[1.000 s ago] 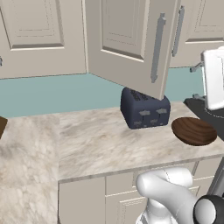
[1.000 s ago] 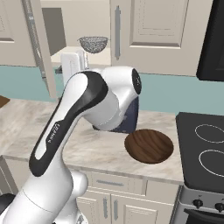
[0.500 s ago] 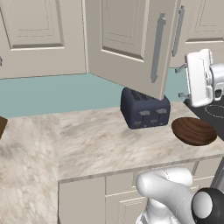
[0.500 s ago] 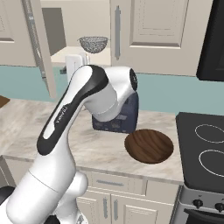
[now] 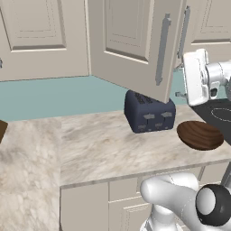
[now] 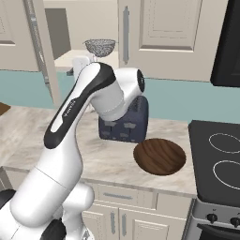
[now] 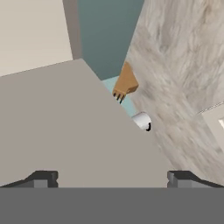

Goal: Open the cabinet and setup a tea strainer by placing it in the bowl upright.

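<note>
i take the toaster (image 5: pixel 150 113) as my landmark. it is dark blue and sits on the pale marbled surface (image 5: pixel 99 144), near the back wall.

the cabinet (image 6: pixel 154 28) hangs on the wall above the toaster. one of its doors (image 5: pixel 131 43) is swung open and sticks out over the toaster, with a long grey bar handle (image 5: pixel 161 49) on it. in the right base view i can see into the open part, up and to the left of the toaster.

the tea strainer (image 6: pixel 100 47) is in there, on the pale shelf (image 6: pixel 86 58) of the cabinet. it is a small grey mesh cup and it sits with its open side up.

the bowl (image 6: pixel 160 156) is dark brown wood. it sits on the surface just beside the toaster, to the right and a bit nearer to me. it has nothing in it.

my tool (image 7: pixel 113 178) is spread wide and holds nothing. in the hand view its two dark tips sit far apart, with a flat beige panel (image 7: pixel 70 131) close in front of them. the white hand (image 5: pixel 197 76) is up high, to the right of the toaster, near the edge of the open door.

a black stove top (image 6: pixel 218 164) is farther right of the toaster, past the bowl.
</note>
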You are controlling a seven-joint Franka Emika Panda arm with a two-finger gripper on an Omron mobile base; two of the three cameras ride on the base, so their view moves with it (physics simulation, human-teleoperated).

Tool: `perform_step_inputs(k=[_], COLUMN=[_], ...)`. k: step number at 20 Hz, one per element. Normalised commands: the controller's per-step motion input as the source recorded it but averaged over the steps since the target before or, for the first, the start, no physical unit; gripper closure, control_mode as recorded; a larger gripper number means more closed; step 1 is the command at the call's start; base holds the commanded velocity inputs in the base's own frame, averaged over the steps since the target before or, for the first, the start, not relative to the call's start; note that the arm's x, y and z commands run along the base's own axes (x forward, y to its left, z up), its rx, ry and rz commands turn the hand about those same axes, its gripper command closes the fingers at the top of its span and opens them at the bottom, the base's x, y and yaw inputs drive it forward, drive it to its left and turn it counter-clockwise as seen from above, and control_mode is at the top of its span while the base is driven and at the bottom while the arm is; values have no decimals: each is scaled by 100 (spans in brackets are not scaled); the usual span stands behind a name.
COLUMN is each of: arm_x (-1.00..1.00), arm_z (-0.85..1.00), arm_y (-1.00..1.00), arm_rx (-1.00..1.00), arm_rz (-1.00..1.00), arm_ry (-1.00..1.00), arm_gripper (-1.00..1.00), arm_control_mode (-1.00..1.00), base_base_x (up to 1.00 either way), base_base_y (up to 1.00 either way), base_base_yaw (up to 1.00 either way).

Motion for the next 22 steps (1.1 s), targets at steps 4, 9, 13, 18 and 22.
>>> perform_step_inputs(k=[4, 9, 13, 18, 22], arm_x=[15, 0, 0, -8, -17], arm_z=[0, -7, -8, -11, -8], arm_y=[28, 67, 55, 74, 77], arm_rx=[0, 0, 0, 0, 0], arm_rz=[1, 3, 4, 8, 8], arm_ry=[0, 0, 0, 0, 0], arm_gripper=[-100, -100, -100, -100, -100], arm_control_mode=[-100, -100, -100, -100, -100], base_base_x=[0, 0, 0, 0, 0], base_base_y=[0, 0, 0, 0, 0], base_base_yaw=[0, 0, 0, 0, 0])
